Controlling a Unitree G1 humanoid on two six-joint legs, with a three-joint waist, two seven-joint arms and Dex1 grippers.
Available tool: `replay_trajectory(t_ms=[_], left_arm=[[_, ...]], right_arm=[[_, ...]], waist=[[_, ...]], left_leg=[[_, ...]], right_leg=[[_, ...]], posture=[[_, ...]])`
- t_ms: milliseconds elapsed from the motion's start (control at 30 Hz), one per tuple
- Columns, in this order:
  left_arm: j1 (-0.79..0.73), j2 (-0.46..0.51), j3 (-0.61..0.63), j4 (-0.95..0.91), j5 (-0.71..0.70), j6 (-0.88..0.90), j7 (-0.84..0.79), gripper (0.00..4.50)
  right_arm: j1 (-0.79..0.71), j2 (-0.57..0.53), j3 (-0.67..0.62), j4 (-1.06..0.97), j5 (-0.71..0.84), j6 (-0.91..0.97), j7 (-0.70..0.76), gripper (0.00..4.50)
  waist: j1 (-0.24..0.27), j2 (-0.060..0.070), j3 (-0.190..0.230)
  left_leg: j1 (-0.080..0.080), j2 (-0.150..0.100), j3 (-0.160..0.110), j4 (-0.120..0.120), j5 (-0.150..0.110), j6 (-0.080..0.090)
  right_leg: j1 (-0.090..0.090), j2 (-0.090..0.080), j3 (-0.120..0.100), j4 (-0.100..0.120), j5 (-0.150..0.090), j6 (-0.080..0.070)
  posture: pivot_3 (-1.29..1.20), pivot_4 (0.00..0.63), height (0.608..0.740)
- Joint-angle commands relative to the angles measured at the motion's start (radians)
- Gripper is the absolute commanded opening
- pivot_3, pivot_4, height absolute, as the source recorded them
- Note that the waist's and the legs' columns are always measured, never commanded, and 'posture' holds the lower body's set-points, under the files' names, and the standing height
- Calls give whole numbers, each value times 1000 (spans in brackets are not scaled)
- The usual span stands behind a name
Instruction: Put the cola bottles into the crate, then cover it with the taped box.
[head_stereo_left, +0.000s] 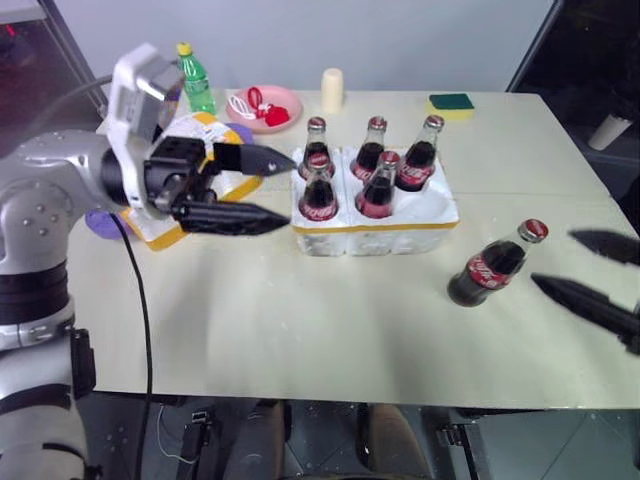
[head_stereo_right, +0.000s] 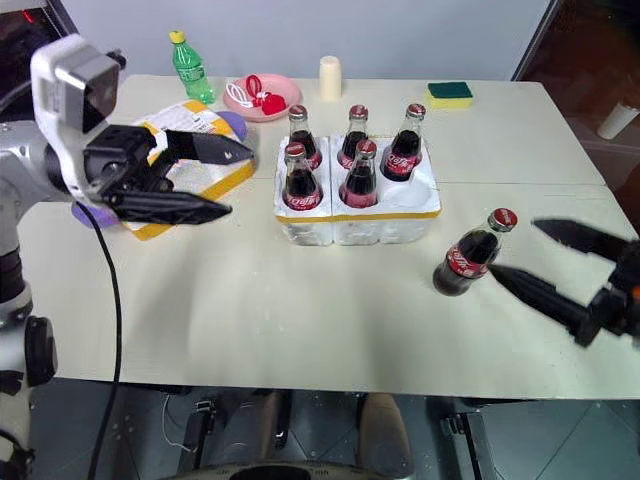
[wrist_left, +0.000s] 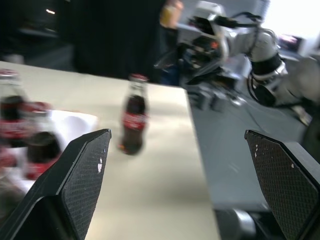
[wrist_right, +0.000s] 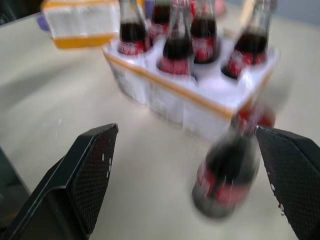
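Along the table's (head_stereo_right: 300, 330) far edge stood a green bottle (head_stereo_right: 187, 66), a pink dish (head_stereo_right: 262, 96), a cream cylinder (head_stereo_right: 330, 76) and a sponge (head_stereo_right: 451, 93). The crate (head_stereo_right: 357, 205) at mid-table held 5 cola bottles (head_stereo_right: 357, 172); the 6th bottle (head_stereo_right: 472, 252) stood near the right edge, just before the empty, wide-open right gripper (head_stereo_right: 535, 258). The left gripper (head_stereo_right: 235, 180), also spread and empty, hung over the taped box (head_stereo_right: 190, 125).

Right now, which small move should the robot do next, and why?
Probably move the right gripper forward around the cola bottle standing on the table. Five bottles already sit in the crate, one well is free, and both the right and the left gripper are open and hold nothing.
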Motion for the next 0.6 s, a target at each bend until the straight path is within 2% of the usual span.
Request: replay_trajectory(t_ms=[33, 167, 267, 433, 600], left_arm=[[34, -22, -95, -20, 94, -91, 7, 4483], [36, -76, -164, 3, 177, -169, 34, 4483], [25, -119, -194, 30, 222, -214, 53, 4483], [2, -172, -183, 49, 218, -211, 85, 4483], [-7, -186, -186, 41, 225, -216, 97, 4483]], right_arm=[[60, 119, 33, -74, -27, -63, -132, 4500], [70, 223, 184, -98, -96, -142, -257, 4500], [31, 283, 313, -39, -162, -205, -326, 4500], [-47, 311, 423, 72, -186, -271, -369, 4500], [-97, 299, 508, 168, -239, -323, -374, 4500]], waist=[[1, 0, 0], [-1, -1, 0], [-1, -1, 0], [0, -1, 0], [0, -1, 0]], left_leg=[[0, 0, 0, 0, 0, 0], [-2, 0, 1, 0, 0, 0], [-3, 0, 1, -2, 0, 0], [-3, 0, 1, -2, 0, 0], [-3, 0, 1, -3, 0, 0]], right_leg=[[0, 0, 0, -1, 0, -1], [-2, 0, 1, -2, 1, -2], [-3, 0, 1, -3, 1, -2], [-4, 0, 1, -3, 1, -2], [-4, 0, 1, -3, 1, -2]], posture=[[0, 150, 739], [0, 150, 739], [0, 150, 739], [0, 150, 739], [0, 150, 739]])
